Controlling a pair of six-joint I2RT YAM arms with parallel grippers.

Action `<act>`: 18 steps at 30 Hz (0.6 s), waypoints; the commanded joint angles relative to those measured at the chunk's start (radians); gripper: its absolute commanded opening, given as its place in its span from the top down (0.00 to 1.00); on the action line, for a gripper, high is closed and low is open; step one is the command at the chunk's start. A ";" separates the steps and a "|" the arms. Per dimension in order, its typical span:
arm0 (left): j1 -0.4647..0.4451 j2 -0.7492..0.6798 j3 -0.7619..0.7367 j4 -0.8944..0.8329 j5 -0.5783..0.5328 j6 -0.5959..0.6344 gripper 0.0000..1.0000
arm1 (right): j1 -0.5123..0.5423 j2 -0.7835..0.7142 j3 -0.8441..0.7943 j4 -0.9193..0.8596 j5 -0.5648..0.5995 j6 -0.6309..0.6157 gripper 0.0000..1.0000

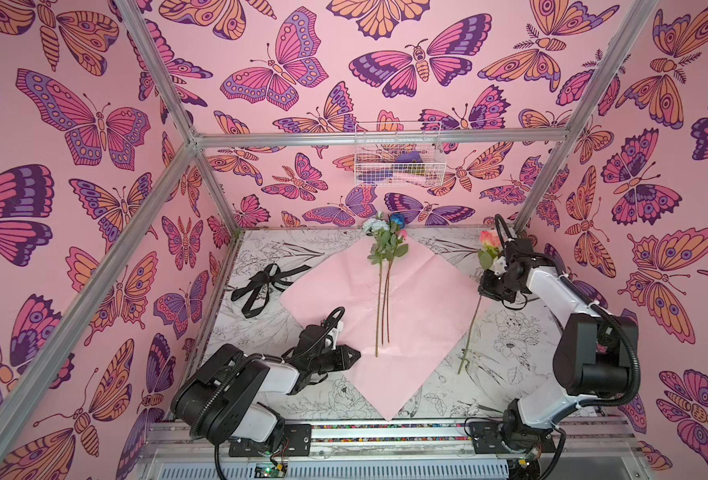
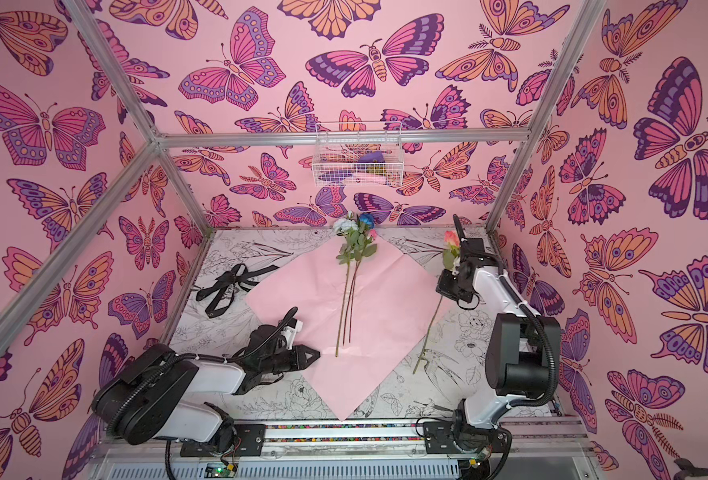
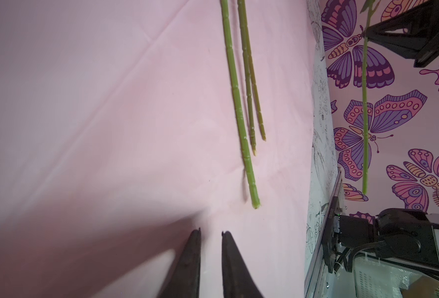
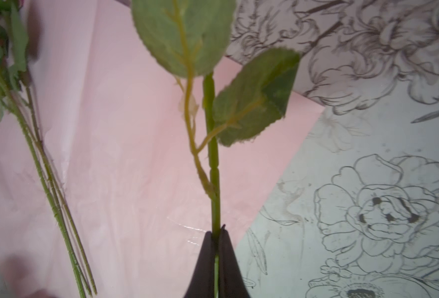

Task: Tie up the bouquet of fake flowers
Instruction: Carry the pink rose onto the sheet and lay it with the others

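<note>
Right gripper (image 4: 218,233) is pinched tight on the thin green stem of a peach-pink flower (image 1: 489,241). Two serrated, felt-looking leaves sit just past the fingertips, and the rest of the stem dangles below the grip.

Left gripper (image 3: 210,233) has its dark tapered fingers a little apart with nothing between them. It's down low at the pink paper sheet (image 1: 423,316), near the cut stem ends.

The rest of the bouquet of fake flowers (image 1: 385,249) has white, blue and pink heads and knobbly plastic stems. It lies along the middle of that creased, diamond-set sheet.

The table (image 1: 510,332) is white with black line-drawn blooms. A floppy black ribbon (image 1: 260,286) sits in a heap by the paper's left edge.

The walls (image 1: 94,124) are pink butterfly print behind aluminium framing (image 1: 381,139), with a white wire basket (image 1: 362,166) hung on the back one.
</note>
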 commanded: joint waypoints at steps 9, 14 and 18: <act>0.008 0.050 -0.024 -0.135 -0.035 0.005 0.80 | 0.327 0.029 0.139 0.057 0.066 0.087 1.00; 0.007 0.046 -0.031 -0.135 -0.033 0.002 0.80 | 0.420 0.138 0.261 0.055 0.063 0.113 1.00; 0.007 0.040 -0.034 -0.135 -0.032 0.001 0.80 | 0.473 0.249 0.382 0.040 0.049 0.129 1.00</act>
